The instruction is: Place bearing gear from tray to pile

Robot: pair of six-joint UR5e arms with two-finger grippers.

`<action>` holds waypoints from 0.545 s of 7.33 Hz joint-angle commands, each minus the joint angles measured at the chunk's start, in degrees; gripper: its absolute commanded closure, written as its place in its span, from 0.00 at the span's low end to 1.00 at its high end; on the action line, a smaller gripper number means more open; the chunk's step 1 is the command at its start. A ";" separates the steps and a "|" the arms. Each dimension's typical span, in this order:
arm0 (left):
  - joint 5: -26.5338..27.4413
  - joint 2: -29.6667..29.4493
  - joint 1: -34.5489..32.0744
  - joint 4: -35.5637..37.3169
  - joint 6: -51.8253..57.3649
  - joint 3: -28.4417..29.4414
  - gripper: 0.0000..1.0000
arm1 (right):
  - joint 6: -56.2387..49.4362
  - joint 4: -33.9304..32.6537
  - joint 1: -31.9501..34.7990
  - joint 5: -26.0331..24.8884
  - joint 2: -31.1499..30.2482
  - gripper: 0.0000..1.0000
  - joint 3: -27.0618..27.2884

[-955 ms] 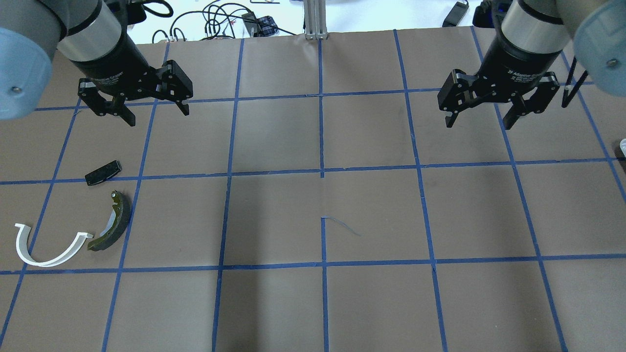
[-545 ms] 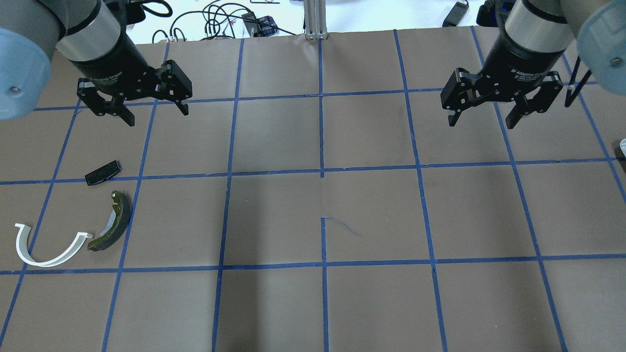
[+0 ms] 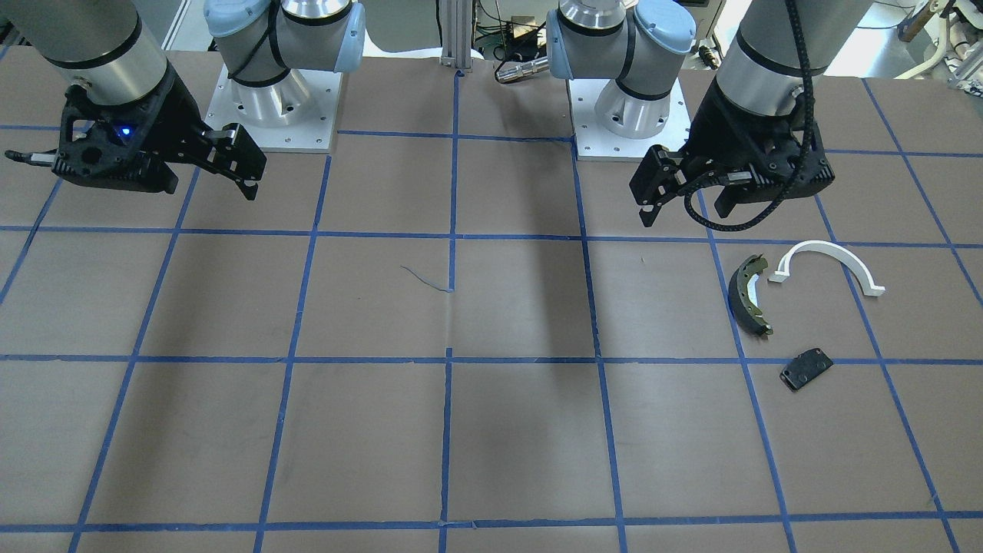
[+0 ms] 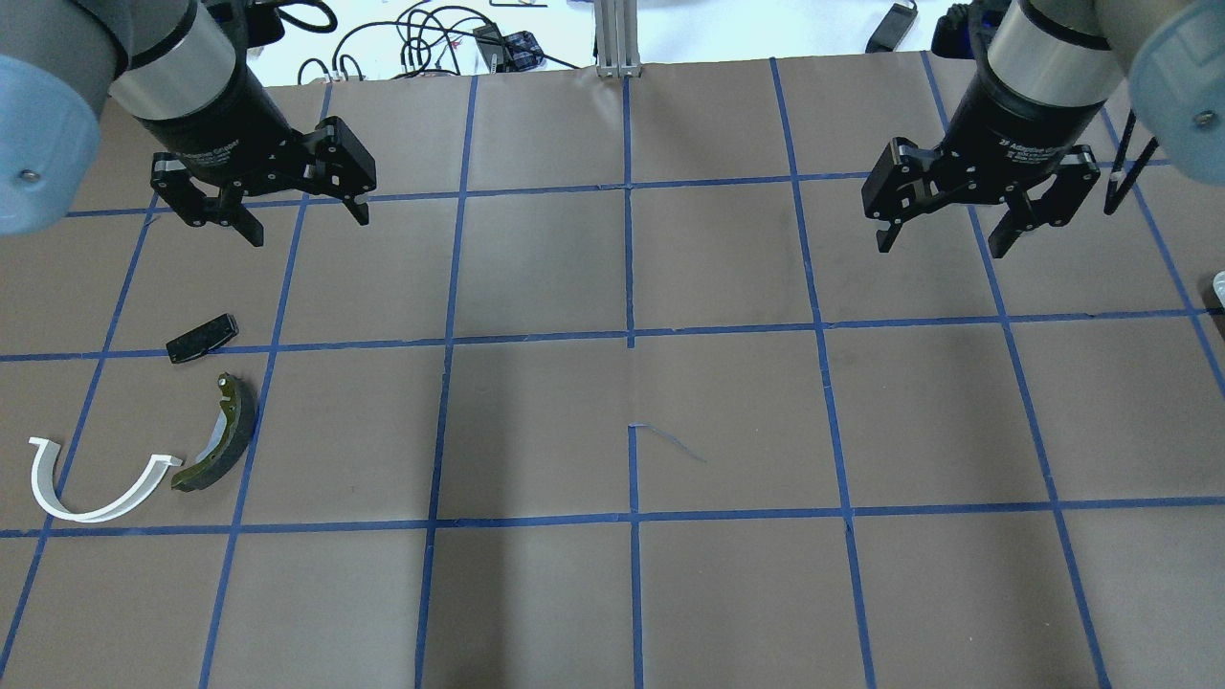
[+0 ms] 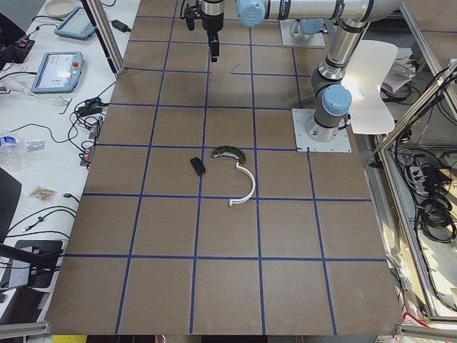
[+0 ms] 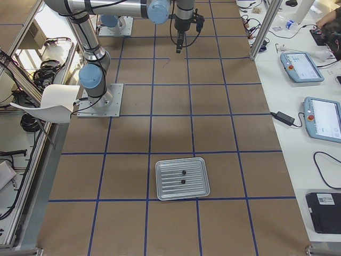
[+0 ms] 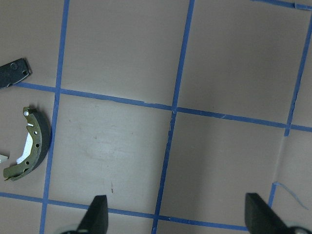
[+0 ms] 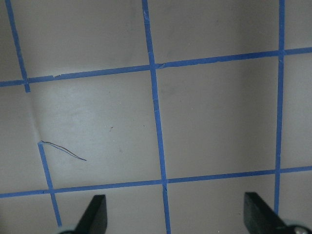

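The pile lies on the table's left side: a dark olive brake shoe (image 4: 218,435), a white half-ring arc (image 4: 96,483) and a small black plate (image 4: 201,338). The shoe (image 7: 29,146) and plate (image 7: 12,72) also show in the left wrist view. A ribbed metal tray (image 6: 200,184) shows only in the exterior right view, with two small dark parts (image 6: 183,172) on it, too small to identify. My left gripper (image 4: 308,228) hangs open and empty above the table behind the pile. My right gripper (image 4: 940,247) hangs open and empty over the far right.
Brown paper with a blue tape grid (image 4: 632,340) covers the table. Cables (image 4: 431,38) lie past its far edge. A small white object (image 4: 1217,285) sits at the right edge. Benches with teach pendants (image 6: 322,117) stand beside the table.
My right gripper has shifted slightly to the right, still open. My left gripper and the pile have not moved.
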 commanded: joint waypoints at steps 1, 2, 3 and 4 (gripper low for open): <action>0.00 0.00 0.00 0.00 0.04 0.00 0.00 | -0.04 -0.32 -1.95 -0.56 0.30 0.00 0.12; 0.00 0.00 0.00 0.00 0.04 0.00 0.00 | -2.91 -0.23 -5.71 -0.48 0.39 0.00 0.30; 0.00 0.00 0.00 0.00 -0.05 0.00 0.00 | -10.60 -0.75 -10.01 -0.39 0.48 0.00 1.17; 0.00 0.00 0.00 -0.09 0.04 0.00 0.00 | -16.42 -0.76 -13.88 -0.39 0.48 0.00 1.79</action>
